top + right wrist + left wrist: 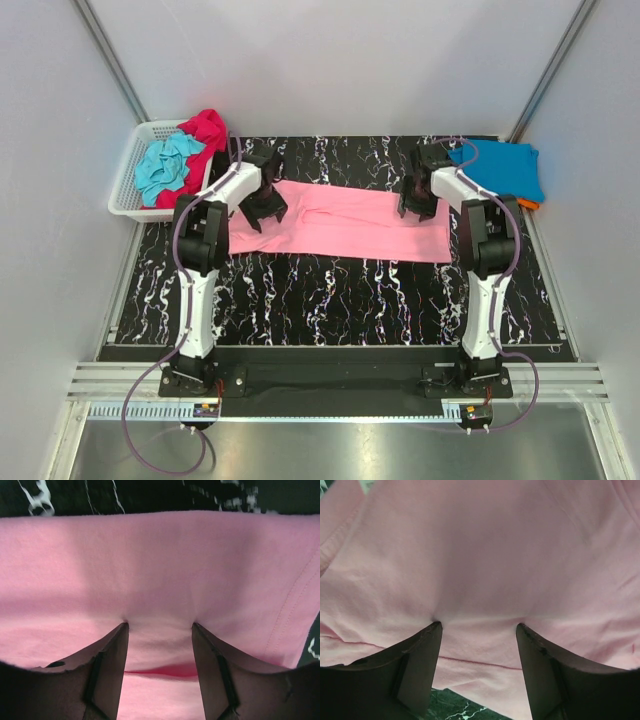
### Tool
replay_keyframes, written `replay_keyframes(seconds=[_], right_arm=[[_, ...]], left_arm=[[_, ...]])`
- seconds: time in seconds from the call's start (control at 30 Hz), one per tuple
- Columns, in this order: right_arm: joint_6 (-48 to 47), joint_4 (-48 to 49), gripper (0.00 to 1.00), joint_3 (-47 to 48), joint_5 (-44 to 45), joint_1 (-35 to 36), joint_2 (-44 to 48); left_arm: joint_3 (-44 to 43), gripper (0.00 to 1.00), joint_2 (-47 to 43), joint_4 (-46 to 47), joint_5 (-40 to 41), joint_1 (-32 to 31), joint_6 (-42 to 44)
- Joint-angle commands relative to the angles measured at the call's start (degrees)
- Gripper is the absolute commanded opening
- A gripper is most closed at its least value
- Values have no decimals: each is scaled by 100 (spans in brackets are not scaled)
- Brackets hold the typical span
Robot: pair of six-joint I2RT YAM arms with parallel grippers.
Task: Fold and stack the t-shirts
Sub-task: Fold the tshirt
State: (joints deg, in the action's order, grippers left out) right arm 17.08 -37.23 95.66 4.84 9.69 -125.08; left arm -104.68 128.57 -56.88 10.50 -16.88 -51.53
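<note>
Watching remotely, I saw the left end effector (478,625) and right end effector (159,625) spread open, tips pressed on the pink t-shirt (340,225), which lay flat on the table (330,300), right of the basket (124,180).

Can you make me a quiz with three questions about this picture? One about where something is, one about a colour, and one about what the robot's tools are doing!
1. Where is the white basket?
A. far left, by the wall
B. far right
C. between the arms

2. What colour is the t-shirt spread between the two arms?
A. blue
B. pink
C. orange

3. How do the fingers of the left tool and right tool stand?
A. spread apart, tips on the shirt
B. shut on the basket
C. out of view

Answers:
1 A: the basket sits at the far left, with a teal t-shirt and a red t-shirt in it.
2 B: the pink t-shirt lies flat across the table.
3 A: both wrist views show a gap between the fingers, with the tips pressing the pink cloth.
</note>
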Motion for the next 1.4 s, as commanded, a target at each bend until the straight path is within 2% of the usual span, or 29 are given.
replay_keyframes(seconds=[0.0,0.2,0.33,0.47,0.53,0.7,0.77,0.9,1.03,1.2,1.37], right_arm=[[190,-627,61,-643,-97,-11,219],[348,-566,59,-1558,-246,155,939],[603,-434,59,-2312,-378,698,1538],[998,-372,59,-2683,-467,1340,1916],[1148,-346,58,-2832,-467,1657,2022],[1666,-241,57,-3044,-405,2579,2128],[1833,-241,57,-3062,-292,2713,2145],[1939,-328,58,-2975,183,2740,2329],[1869,-644,59,-2597,692,2740,2549],[1764,-864,61,-2079,816,2740,2866],[1220,-882,70,-1490,1054,2670,2674]], left_arm=[[-508,67,211,-200,-31,255,-33],[-1527,69,861,-227,-285,317,-94],[-2160,69,1432,-218,-531,300,-252],[-2898,70,1714,-70,-698,265,-261],[-2926,72,1698,124,-821,247,-305],[-2715,73,1601,1178,-1366,247,-218],[-2707,74,1548,1433,-1358,230,-130],[-2496,76,1224,1847,-1384,229,168],[-1830,77,417,2355,-1437,229,476],[-1143,78,-481,2471,-1297,168,793],[-195,79,-1455,2471,-1208,89,890]])
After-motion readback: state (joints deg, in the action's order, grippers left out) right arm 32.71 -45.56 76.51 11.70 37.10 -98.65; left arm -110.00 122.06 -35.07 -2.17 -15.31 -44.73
